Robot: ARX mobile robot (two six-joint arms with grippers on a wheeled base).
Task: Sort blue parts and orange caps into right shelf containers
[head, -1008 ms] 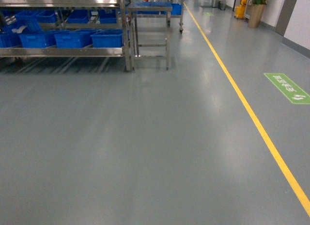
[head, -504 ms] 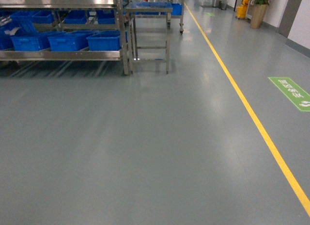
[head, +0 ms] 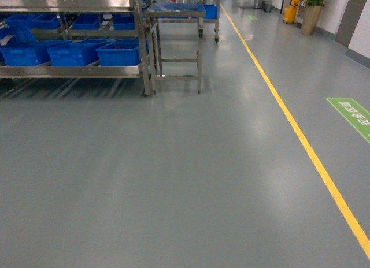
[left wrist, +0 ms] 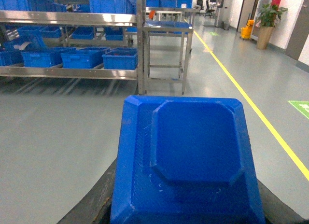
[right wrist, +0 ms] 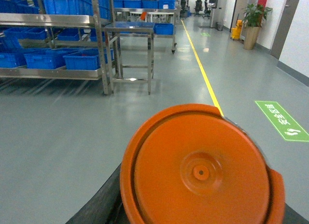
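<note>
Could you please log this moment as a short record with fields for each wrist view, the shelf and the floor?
left wrist view: square blue plastic part fills the foreground; gripper not visible
right wrist view: round orange plastic cap fills the foreground; gripper not visible
shelf: shiny stainless-steel rack ahead to the left, holding bright blue open-top crates
floor: grey, with a yellow line and a green sign

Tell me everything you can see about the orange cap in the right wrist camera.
The orange cap is a round disc of smooth, glossy plastic with a raised outer rim, a shallow inner ring and a small central dimple. A small tab juts out at its lower right edge. It fills the lower frame, facing the camera, tilted slightly back. Dark material shows beneath its left edge; what holds it is hidden.
</note>
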